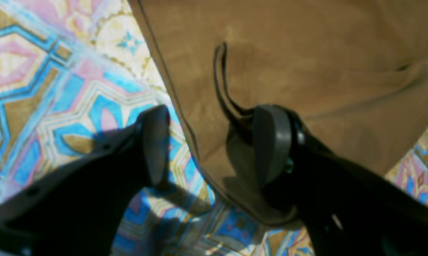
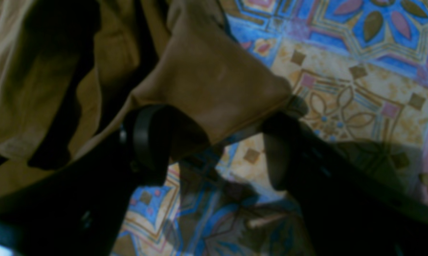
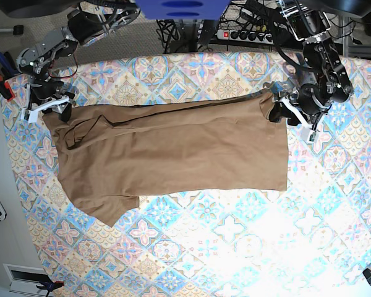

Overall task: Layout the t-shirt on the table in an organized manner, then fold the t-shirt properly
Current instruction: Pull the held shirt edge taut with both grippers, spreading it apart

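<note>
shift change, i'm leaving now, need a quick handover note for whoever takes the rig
Left gripper: open, straddling the hem edge of the t-shirt at one corner, one finger over cloth and one over the table; nothing gripped.
Right gripper: open, at a bunched corner on the shirt's other end; fabric sits between the fingers, not clamped.
The t-shirt lies mostly spread across the table, with one end rumpled and partly doubled over.
Done: rough spread.
Left: smooth out the rumpled end, then all the folding.
</note>
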You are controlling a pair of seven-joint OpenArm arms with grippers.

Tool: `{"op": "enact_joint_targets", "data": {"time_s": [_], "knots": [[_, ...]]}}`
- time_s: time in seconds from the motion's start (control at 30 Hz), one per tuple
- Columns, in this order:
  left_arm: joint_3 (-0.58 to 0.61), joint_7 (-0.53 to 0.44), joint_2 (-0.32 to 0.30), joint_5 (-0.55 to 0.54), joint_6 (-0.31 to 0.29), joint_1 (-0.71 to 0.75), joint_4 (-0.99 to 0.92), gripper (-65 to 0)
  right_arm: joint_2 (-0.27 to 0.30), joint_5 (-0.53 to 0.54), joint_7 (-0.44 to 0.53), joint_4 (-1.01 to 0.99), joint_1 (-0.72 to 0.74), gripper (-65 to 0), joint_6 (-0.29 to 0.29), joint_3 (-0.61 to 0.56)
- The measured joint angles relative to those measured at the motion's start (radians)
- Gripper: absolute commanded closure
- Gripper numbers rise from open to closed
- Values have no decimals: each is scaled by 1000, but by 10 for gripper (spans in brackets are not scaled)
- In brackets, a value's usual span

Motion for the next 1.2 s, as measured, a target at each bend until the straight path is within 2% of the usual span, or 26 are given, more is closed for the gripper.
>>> {"op": "enact_joint_targets", "data": {"time_s": [0.1, 0.2, 0.3, 0.33, 0.47, 0.67, 0.77, 0.83, 1.2], "knots": [[46, 2, -7, 10, 0, 3, 1, -336, 0, 0, 0, 0, 0, -392, 0, 0], [78, -9, -14, 29, 14, 2, 3, -208, 0, 0, 0, 0, 0, -376, 0, 0], [115, -18, -16, 45, 18, 1, 2, -10, 2, -8, 2, 0, 0, -245, -10, 0], [118, -21, -16, 47, 27, 0, 2, 0, 2, -10, 0, 0, 0, -198, -11, 0], [118, -21, -18, 48, 30, -1, -1, 0, 3, -10, -8, 0, -6, 0, -12, 0], [118, -29, -21, 45, 30, 9, 1, 0, -1, -34, -45, 75, -14, 0, -10, -2], [126, -38, -50, 20, 27, 42, 20, 0, 1, -34, -44, 128, -25, 0, -10, -3], [132, 0, -58, -21, -9, 72, 37, 0, 2, -23, -31, 154, -54, 0, -9, -6], [139, -8, -142, -56, -16, 120, 47, 0, -1, -27, -37, 178, -186, 0, -11, -4]]}}
